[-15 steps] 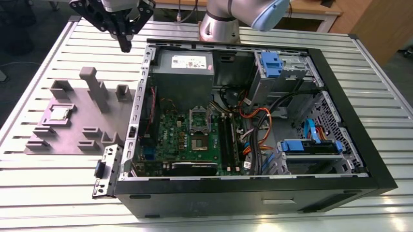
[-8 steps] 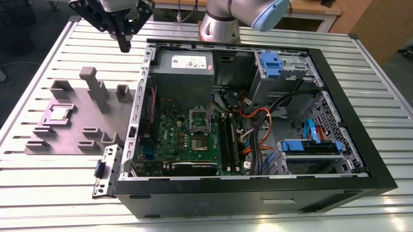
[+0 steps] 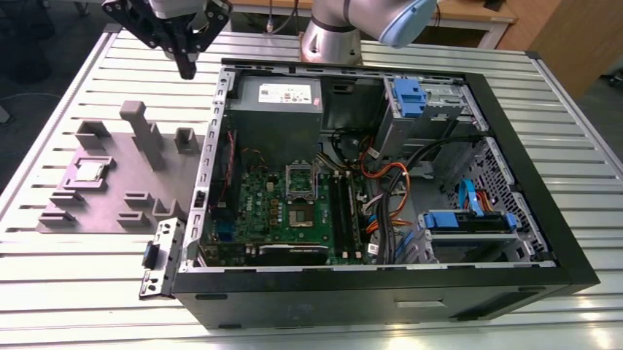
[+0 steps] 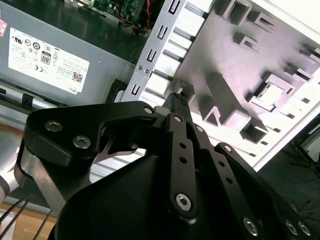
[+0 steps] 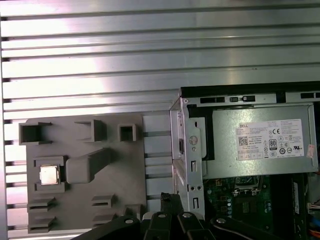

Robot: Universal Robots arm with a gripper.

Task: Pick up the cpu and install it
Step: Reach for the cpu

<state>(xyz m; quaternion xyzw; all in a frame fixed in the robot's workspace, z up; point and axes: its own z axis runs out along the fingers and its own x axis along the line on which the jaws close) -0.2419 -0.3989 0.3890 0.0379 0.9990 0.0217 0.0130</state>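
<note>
Hovering: claw (image 3: pixel 185 71) pinched closed, empty | cpu (image 3: pixel 90 170) in grey tray (image 3: pixel 98 213) | slatted metal table (image 3: pixel 78 292), wooden furniture (image 3: pixel 570 36) beyond

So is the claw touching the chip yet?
Apart. In the exterior view the gripper hangs by the case corner, and the cpu lies in the grey holder, with open space between them.
</note>
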